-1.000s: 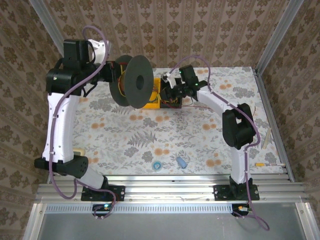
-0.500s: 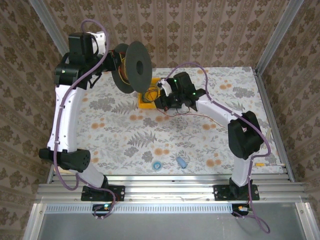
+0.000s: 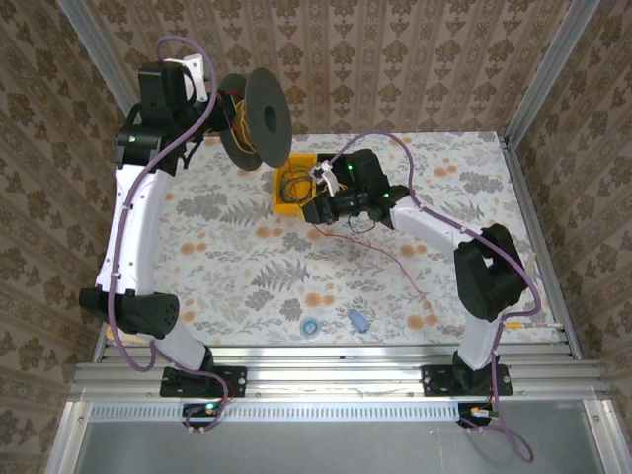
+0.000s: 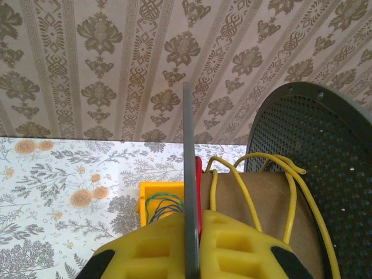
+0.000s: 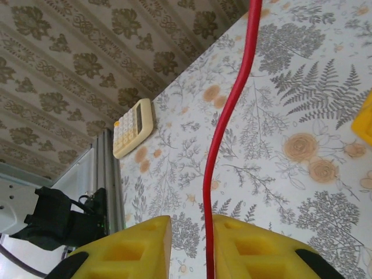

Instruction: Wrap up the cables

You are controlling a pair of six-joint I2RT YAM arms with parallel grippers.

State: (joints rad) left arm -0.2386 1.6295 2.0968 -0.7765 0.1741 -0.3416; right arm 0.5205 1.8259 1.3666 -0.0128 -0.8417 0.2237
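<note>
Grey spool (image 4: pixel 314 174) clamped in left hand (image 4: pixel 192 229).

**A:** Where does the top camera sit?

**B:** High above and behind both arm bases. It looks steeply down on the whole floral tabletop (image 3: pixel 247 247) from far enough back to take in both arms.

**A:** And the left wrist camera?

**B:** It sits right behind the left claw (image 4: pixel 192 226) and faces the back wall, roughly level and very near the spool (image 4: pixel 314 174). The spool and the yellow bin (image 4: pixel 145 195) also show from above.

**A:** And the right wrist?

**B:** It is rolled sideways behind the right claw (image 5: pixel 192 232) and looks low across the tabletop toward the left wall. The red cable (image 5: pixel 228 116) is close in front of it, and the cable and floral surface also show from above.
</note>
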